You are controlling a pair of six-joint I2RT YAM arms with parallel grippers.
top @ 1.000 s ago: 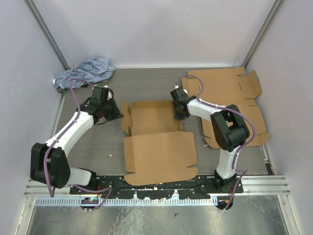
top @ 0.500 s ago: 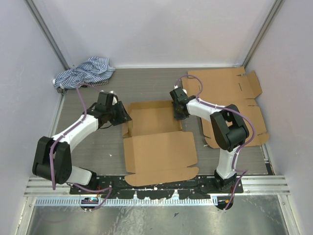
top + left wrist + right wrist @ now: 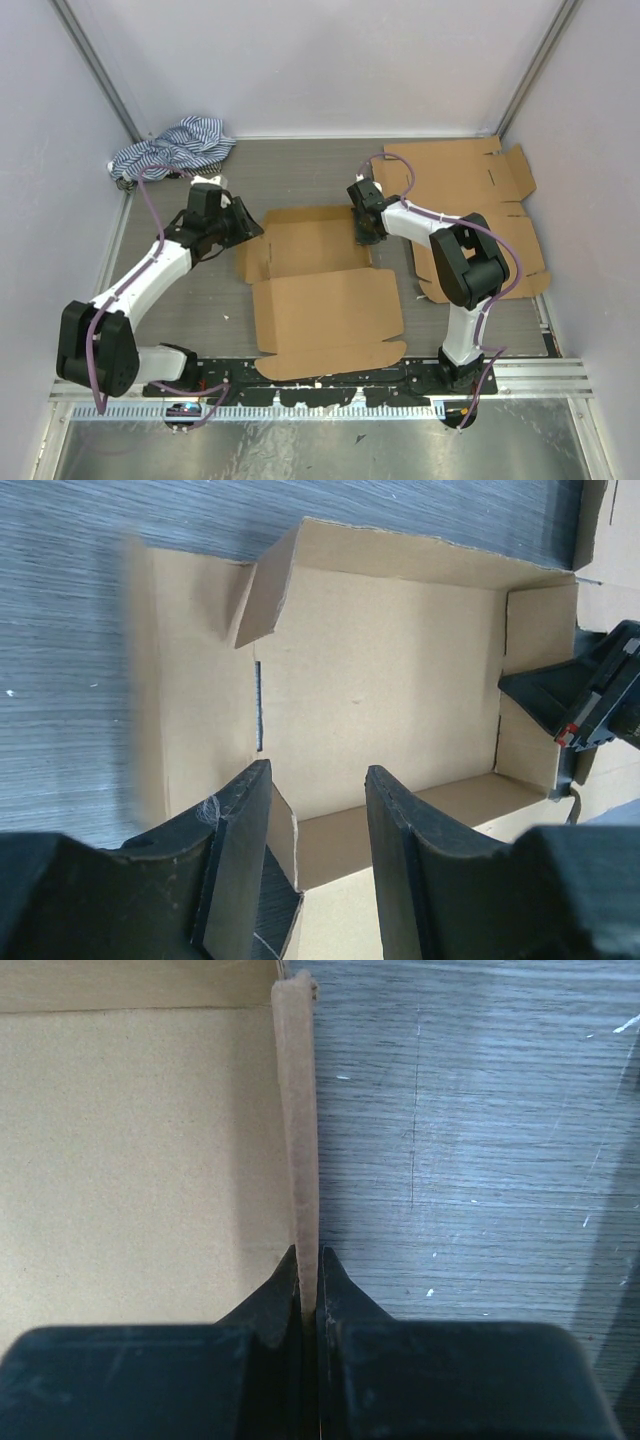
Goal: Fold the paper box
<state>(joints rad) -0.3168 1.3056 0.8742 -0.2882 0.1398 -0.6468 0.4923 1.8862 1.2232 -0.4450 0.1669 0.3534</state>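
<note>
table (image 3: 300,170) mid: paper box (image 3: 315,245) half-up, lid panel (image 3: 325,310) flat toward bases | R gripper (image 3: 308,1260) pinched on upright R wall (image 3: 298,1110) | L gripper (image 3: 315,780) spread, holding nothing, over box L edge | L flap (image 3: 190,680) flat outward, long axis near-far, just outboard of that gripper; L arm nearer, prob. lifts it

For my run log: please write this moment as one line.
right gripper: shut on box wall | left gripper: open, at left flap | lid: flat, open

No legible text, label, brand or number on paper box (image 3: 310,245), spare cardboard sheets (image 3: 470,190) or cloth (image 3: 175,145).
</note>
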